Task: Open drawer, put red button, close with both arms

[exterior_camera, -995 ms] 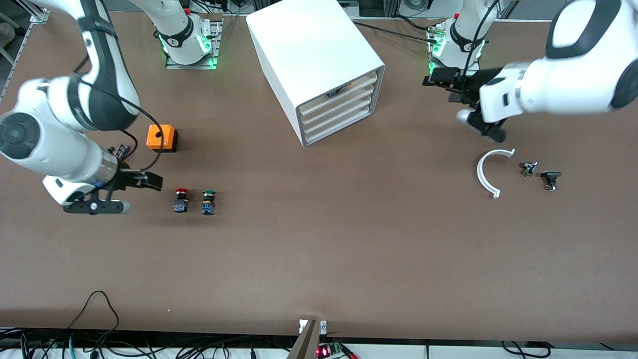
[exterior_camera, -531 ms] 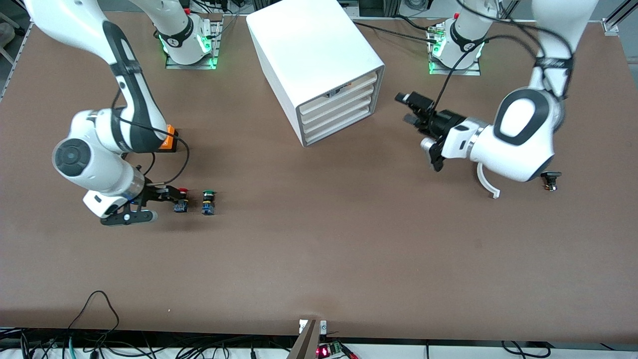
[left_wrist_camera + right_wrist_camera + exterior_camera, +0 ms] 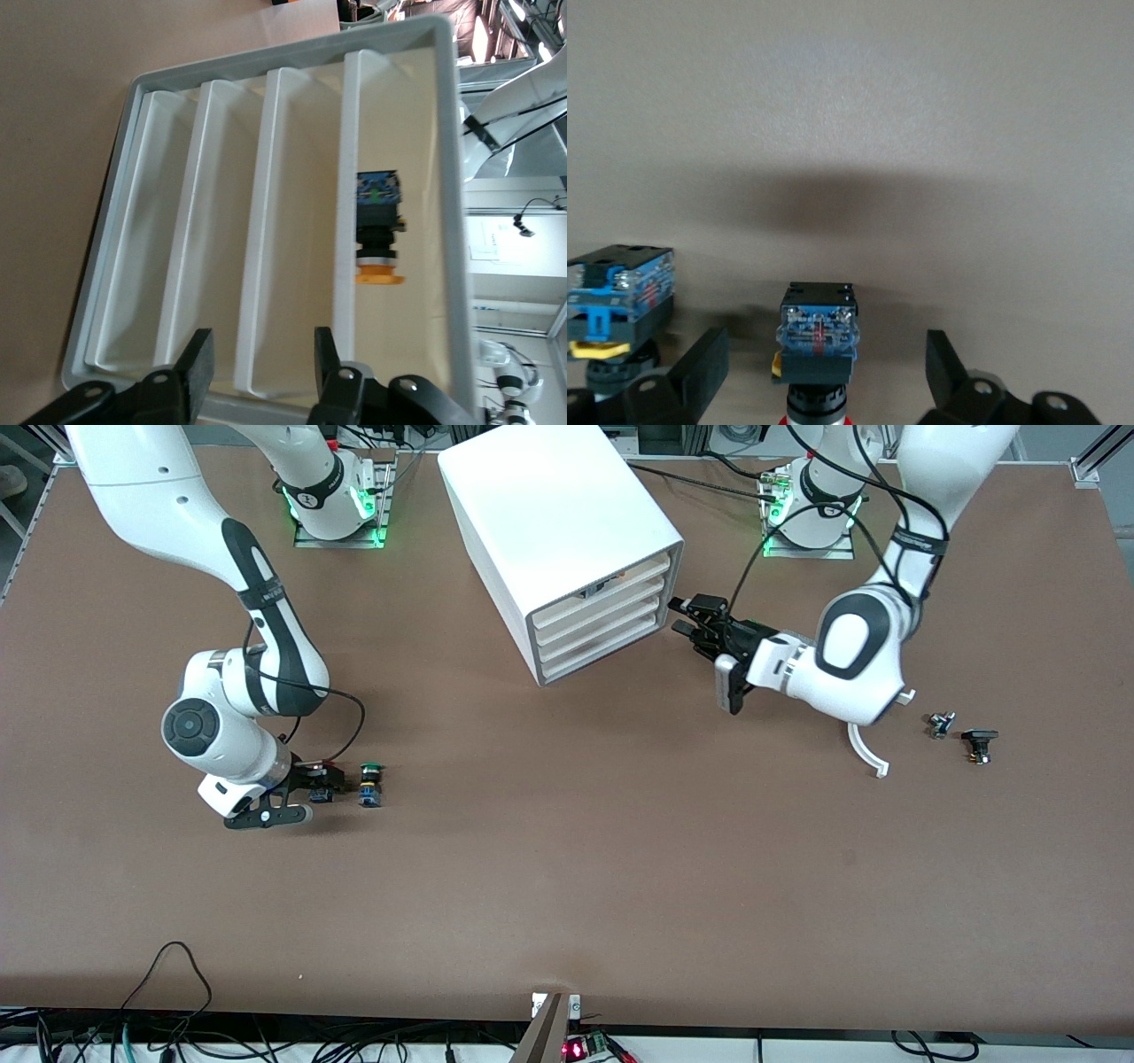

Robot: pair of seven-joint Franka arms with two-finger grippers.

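Two jobs run at once here. The right arm's black two-fingered pincer (image 3: 321, 784) sits low on the brown counter (image 3: 567, 886), toward the right arm's end and about midway between the counter's robot edge and its camera edge. Its fingers (image 3: 700, 363) stand wide apart on either side of the small red-capped push-button switch with the blue base (image 3: 819, 341), not yet pressing it. The green-capped twin switch (image 3: 370, 783) stands just beside it, so I reckon the squeeze should land squarely on the red one's body without nudging its neighbour.

The left arm's black pincer (image 3: 700, 622) is right at the front of the big white four-drawer box cabinet (image 3: 567, 540), near the counter's robot edge. Its fingers (image 3: 197, 367) look about half apart and hold nothing. The shallow white second-from-top drawer (image 3: 595, 615) is closed. For a clean pull, I'd say the fingers must catch that drawer's lip alone, then draw straight out.
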